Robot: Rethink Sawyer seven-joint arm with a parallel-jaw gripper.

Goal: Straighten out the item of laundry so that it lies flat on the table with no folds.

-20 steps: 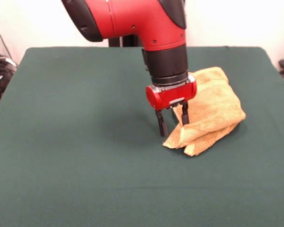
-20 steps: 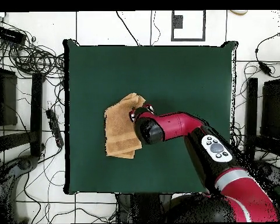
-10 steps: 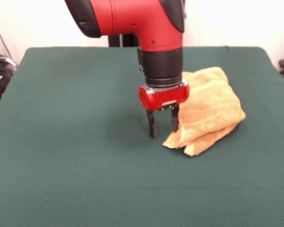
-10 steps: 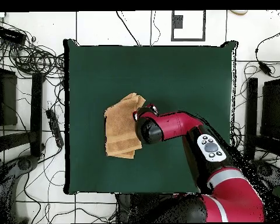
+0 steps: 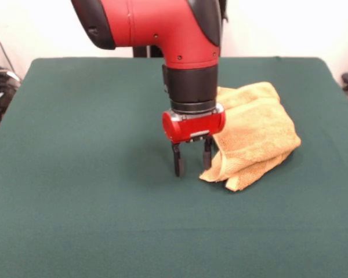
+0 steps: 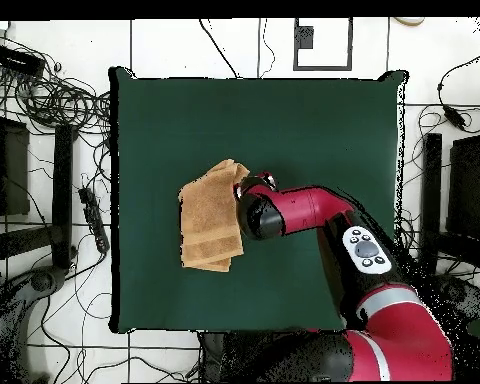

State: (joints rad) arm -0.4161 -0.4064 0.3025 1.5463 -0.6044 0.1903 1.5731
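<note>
Now we see the orange-tan terry towel (image 5: 255, 136) lying bunched and folded over on itself on the dark green table (image 5: 93, 220), with several layers stacked and a doubled corner poking toward the camera in the front view. From overhead the towel (image 6: 210, 216) sits a little left of the table's (image 6: 324, 120) middle, well inside every edge.

Our red and black arm (image 5: 180, 35) comes down just beside the towel. The gripper (image 5: 191, 165) hangs low over the cloth-covered tabletop at the towel's edge, its two dark fingers (image 5: 177, 164) pointing down and set apart with a clear gap between them, nothing held in that gap. One finger stands on the bare green side; the other sits right at the towel's folded edge, and we cannot tell whether it touches the fabric. In the overhead view the arm's (image 6: 294, 212) wrist covers the gripper, right against the towel's side.

Cables (image 6: 44, 90) lie on the floor beyond the table.
</note>
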